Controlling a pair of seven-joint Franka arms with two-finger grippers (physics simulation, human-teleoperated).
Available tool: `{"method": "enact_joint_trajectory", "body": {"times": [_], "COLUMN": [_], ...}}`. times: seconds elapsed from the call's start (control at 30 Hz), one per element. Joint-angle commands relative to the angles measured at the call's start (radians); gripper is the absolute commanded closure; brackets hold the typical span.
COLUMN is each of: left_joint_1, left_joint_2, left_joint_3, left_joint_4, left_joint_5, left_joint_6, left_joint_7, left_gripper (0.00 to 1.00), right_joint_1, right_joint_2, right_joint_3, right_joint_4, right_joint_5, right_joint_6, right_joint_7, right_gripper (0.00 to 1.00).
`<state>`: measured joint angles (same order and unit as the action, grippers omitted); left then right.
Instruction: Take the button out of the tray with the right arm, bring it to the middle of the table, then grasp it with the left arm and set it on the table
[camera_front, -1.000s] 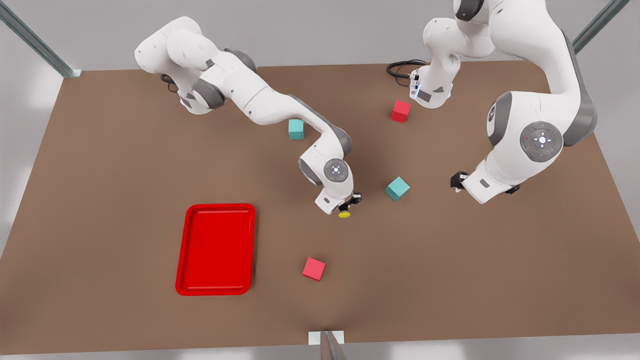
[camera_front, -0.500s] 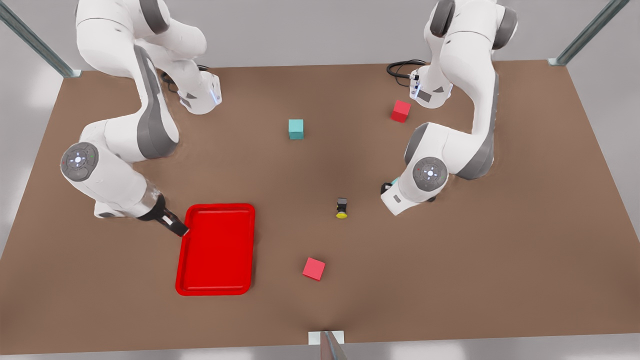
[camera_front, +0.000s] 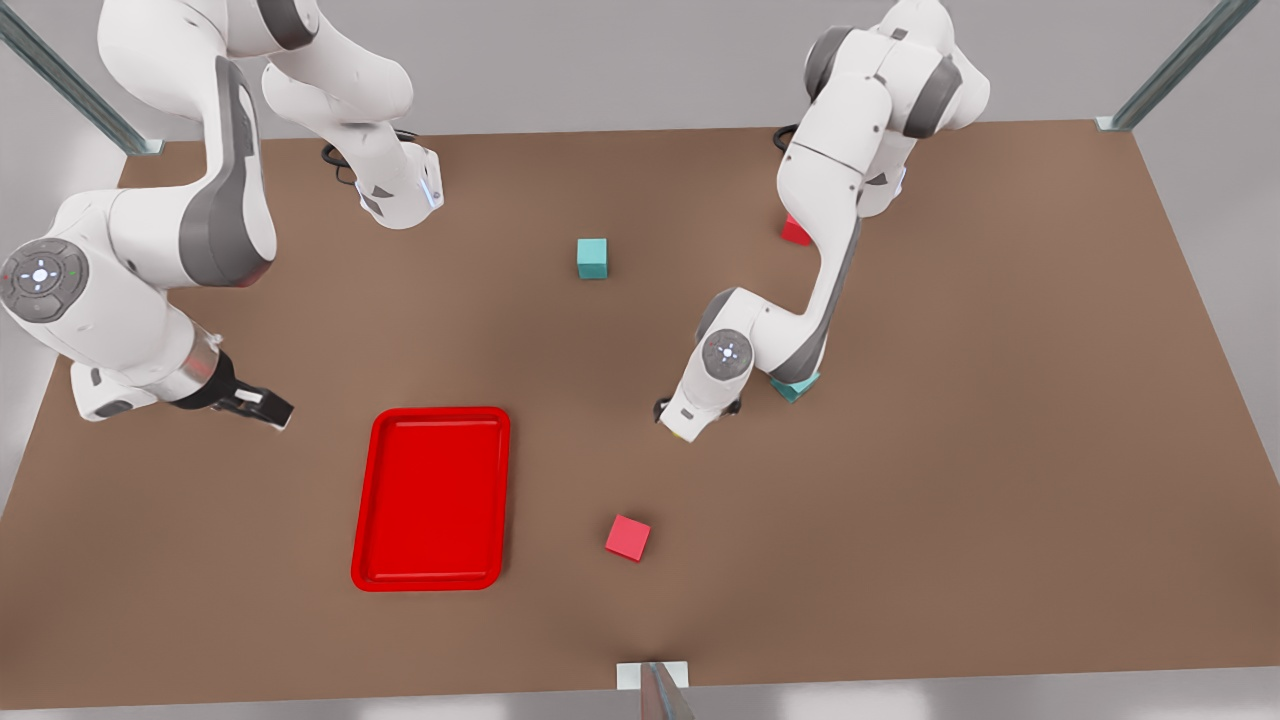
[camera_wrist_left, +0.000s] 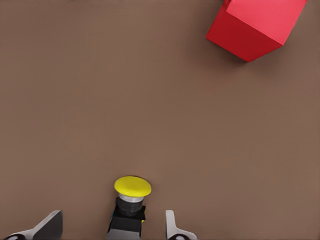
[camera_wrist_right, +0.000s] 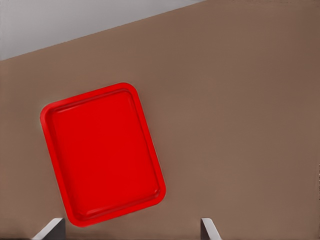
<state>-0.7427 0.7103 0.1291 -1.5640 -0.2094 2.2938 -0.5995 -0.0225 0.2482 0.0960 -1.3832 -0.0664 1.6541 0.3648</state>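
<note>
The button (camera_wrist_left: 132, 186), yellow cap on a dark body, rests on the brown table (camera_front: 900, 500) near its middle. My left gripper (camera_wrist_left: 112, 230) is open around it, one finger on each side, neither touching. In the front view the left gripper (camera_front: 675, 425) hangs low at the centre and its hand covers the button. The red tray (camera_front: 432, 497) lies empty at the front view's left, seen also as the tray (camera_wrist_right: 102, 155) in the right wrist view. My right gripper (camera_front: 265, 408) hovers open left of the tray with nothing in it; the right gripper (camera_wrist_right: 131, 229) looks at the tray.
A red cube (camera_front: 628, 537) lies in front of the button, the same red cube (camera_wrist_left: 255, 25) in the left wrist view. A teal cube (camera_front: 592, 258) sits farther back. Another teal cube (camera_front: 795, 387) and a red cube (camera_front: 793, 233) peek out behind the left arm.
The right arm let the button go at the table's middle and drew back past the tray to the front view's left. The left arm swung in and lowered its open fingers around the button.
</note>
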Motion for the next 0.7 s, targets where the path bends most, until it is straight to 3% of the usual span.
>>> {"method": "enact_joint_trajectory", "body": {"times": [0.0, 0.27, 0.67], "left_joint_1": [-0.001, 0.002, -0.032], "left_joint_2": [0.012, 0.094, 0.072], "left_joint_3": [-0.002, -0.017, -0.035], "left_joint_4": [-0.001, -0.005, -0.073], "left_joint_5": [0.007, 0.045, 0.038], "left_joint_6": [0.138, 0.138, 0.118], "left_joint_7": [0.145, 0.270, 0.270], "left_gripper": [0.00, 0.00, 0.00], "right_joint_1": [0.003, -0.022, -0.025], "right_joint_2": [-0.001, -0.004, -0.004], "right_joint_3": [0.001, -0.001, -0.001], "right_joint_4": [0.004, 0.004, 0.004], "right_joint_5": [0.000, -0.004, -0.004], "right_joint_6": [-0.013, -0.019, -0.022], "right_joint_7": [-0.323, -0.325, -0.325], "right_gripper": [0.00, 0.00, 0.00]}}
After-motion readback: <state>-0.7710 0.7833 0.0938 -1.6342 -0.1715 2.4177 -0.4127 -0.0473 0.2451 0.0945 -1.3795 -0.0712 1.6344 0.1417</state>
